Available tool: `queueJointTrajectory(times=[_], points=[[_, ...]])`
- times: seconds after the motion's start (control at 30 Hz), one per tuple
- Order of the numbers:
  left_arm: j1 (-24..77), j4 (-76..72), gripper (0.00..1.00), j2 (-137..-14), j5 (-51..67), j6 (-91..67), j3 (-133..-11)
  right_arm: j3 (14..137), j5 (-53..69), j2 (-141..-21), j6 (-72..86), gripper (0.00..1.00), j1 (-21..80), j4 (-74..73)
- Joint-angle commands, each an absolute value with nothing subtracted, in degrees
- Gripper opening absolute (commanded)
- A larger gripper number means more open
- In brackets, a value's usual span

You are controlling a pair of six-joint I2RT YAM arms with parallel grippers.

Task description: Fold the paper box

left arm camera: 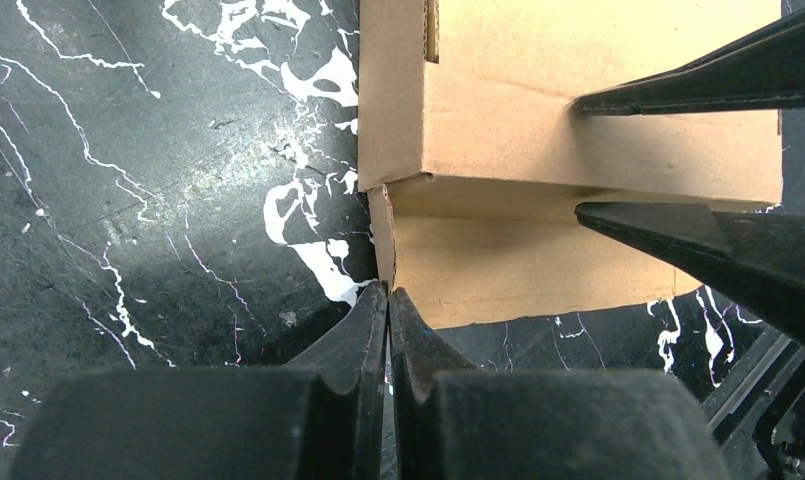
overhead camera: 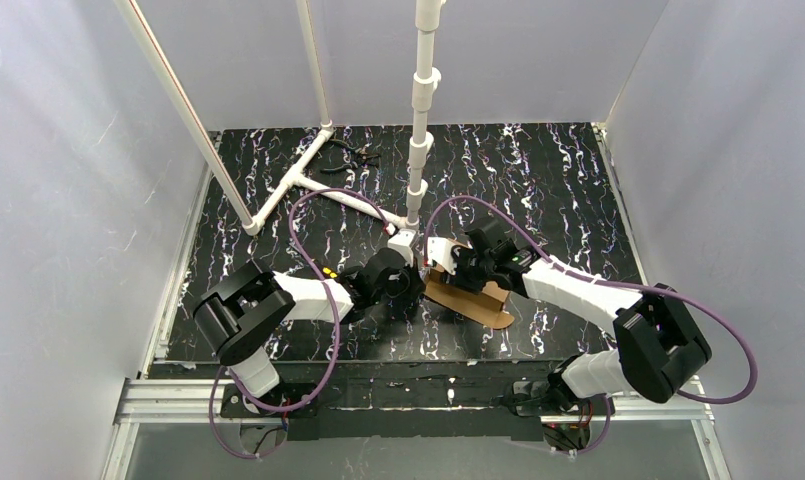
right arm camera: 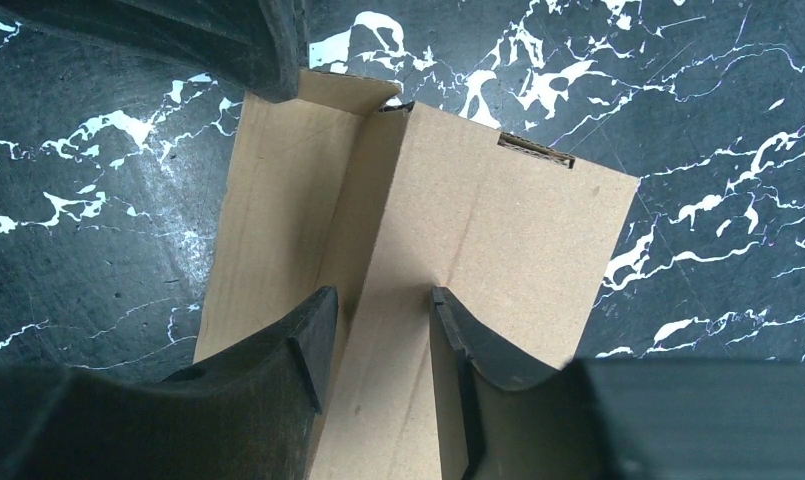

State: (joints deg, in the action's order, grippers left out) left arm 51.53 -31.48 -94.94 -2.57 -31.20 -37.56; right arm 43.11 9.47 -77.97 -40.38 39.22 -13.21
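Paper box [right arm camera: 498,230]: brown unprinted cardboard, partly folded, lying on black marbled table [left arm camera: 128,200], directly under and betw both grippers.

At left gripper [left arm camera: 388,292]: closed down to a hairline slit, nothing visible betw pads. Tips touching box's nearest corner, where a short end flap meets a raised side wall. Rest of box ahead and to right of tips. Can't tell if any cardboard edge is pinched in slit.

At right gripper [right arm camera: 382,295]: partly spread, moderate gap, straddling a long crease where one panel rises from the other. One finger over left-hand panel + crease, other fingertip lying on broader right-hand panel. Firm contact on both sides: can't tell. Small slot cut in far edge of broader panel, ahead and right of tips. Far corner of box, ahead-left of tips, hidden under left gripper.

In L wrist cam: right gripper coming in from right side, one finger above raised wall, one below, pointing toward left tips but apart from them.

In top cam: both grippers nose to nose near table centre, box poking out toward near edge below right gripper. White PVC pipe frame [overhead camera: 419,130] starts right behind left gripper, reaching toward back of table.
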Motion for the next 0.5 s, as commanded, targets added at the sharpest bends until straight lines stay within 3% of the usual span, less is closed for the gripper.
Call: queueJointTrajectory(times=[0.0,0.47], points=[[52.8,-29.3,0.0,-92.5,-3.3,-30.1,-38.8,43.0,11.0,-80.8,-38.4,0.47,39.0,-16.5],[53.5,-29.0,0.0,-91.5,-2.2,-27.6,-39.6,43.2,11.1,-81.7,-38.2,0.47,39.0,-16.9]])
